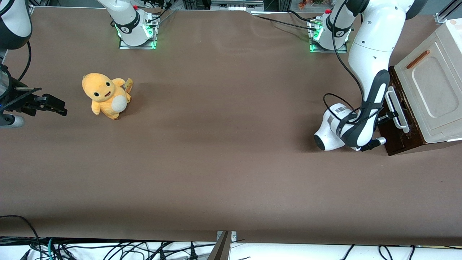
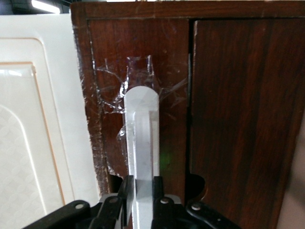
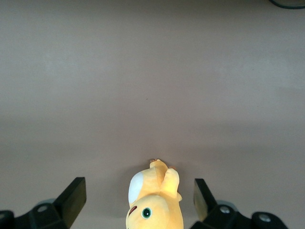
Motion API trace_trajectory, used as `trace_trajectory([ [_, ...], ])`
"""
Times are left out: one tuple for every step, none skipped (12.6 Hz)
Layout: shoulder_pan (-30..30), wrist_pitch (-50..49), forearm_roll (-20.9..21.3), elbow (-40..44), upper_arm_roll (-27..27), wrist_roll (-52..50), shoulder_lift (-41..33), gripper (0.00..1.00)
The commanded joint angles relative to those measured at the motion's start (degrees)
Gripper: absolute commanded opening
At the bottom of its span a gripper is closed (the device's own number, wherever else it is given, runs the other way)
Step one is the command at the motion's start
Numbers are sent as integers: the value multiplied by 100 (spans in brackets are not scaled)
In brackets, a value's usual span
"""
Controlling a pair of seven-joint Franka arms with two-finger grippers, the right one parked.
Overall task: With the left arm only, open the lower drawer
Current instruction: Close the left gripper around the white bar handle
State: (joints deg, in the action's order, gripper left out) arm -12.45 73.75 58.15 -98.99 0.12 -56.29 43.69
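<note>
Gripping the white loop handle (image 2: pixel 141 143) of the lower drawer (image 2: pixel 167 71): gripper (image 2: pixel 142 193) has both black fingers (image 2: pixel 125 193) pressed against the bar, one each side, closed on it

Wrist view: handle runs straight up the dark brown drawer front, clear tape crinkled around its rounded end. Cream panel (image 2: pixel 33 119) sits flush beside the dark wood

Front view: gripper (image 1: pixel 391 116) is at the handle (image 1: pixel 396 109) roughly mid-length, in front of the drawer (image 1: pixel 397 139). Drawer front looks closed or nearly so, no pale tray showing. Left arm (image 1: pixel 371 54) comes down from its base, elbow bent, wrist low over the table (image 1: pixel 231 162) right in front of the drawer, black cable looping along it

Cabinet (image 1: pixel 431 85) sits at the working arm's end of the table; its cream panel has a slim orange-brown handle (image 1: pixel 418 59)

Orange plush toy (image 1: pixel 104 95) sits well apart, toward the parked arm's end; also seen in the right wrist view (image 3: pixel 152 200)
</note>
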Motion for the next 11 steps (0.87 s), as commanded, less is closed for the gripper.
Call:
trace_trajectory([
  [32, -36, 232, -120, -21, -13, -97, 19],
  [32, -36, 232, -120, -21, -31, -97, 18],
  [32, -36, 232, -120, -21, -40, -97, 17],
  [23, -36, 224, -120, -21, -40, -89, 17],
  [15, -36, 223, -112, -21, -40, -89, 17],
  [6, -45, 223, -111, -21, -48, -89, 17],
  [-12, -53, 215, -111, -21, -49, -89, 17],
  [-38, -53, 189, -103, -21, -49, -80, 17],
  [-56, -62, 180, -94, -21, -66, -54, 17],
  [-82, -80, 153, -85, -21, -75, -36, 17],
  [-108, -80, 136, -76, -21, -75, -45, 17],
])
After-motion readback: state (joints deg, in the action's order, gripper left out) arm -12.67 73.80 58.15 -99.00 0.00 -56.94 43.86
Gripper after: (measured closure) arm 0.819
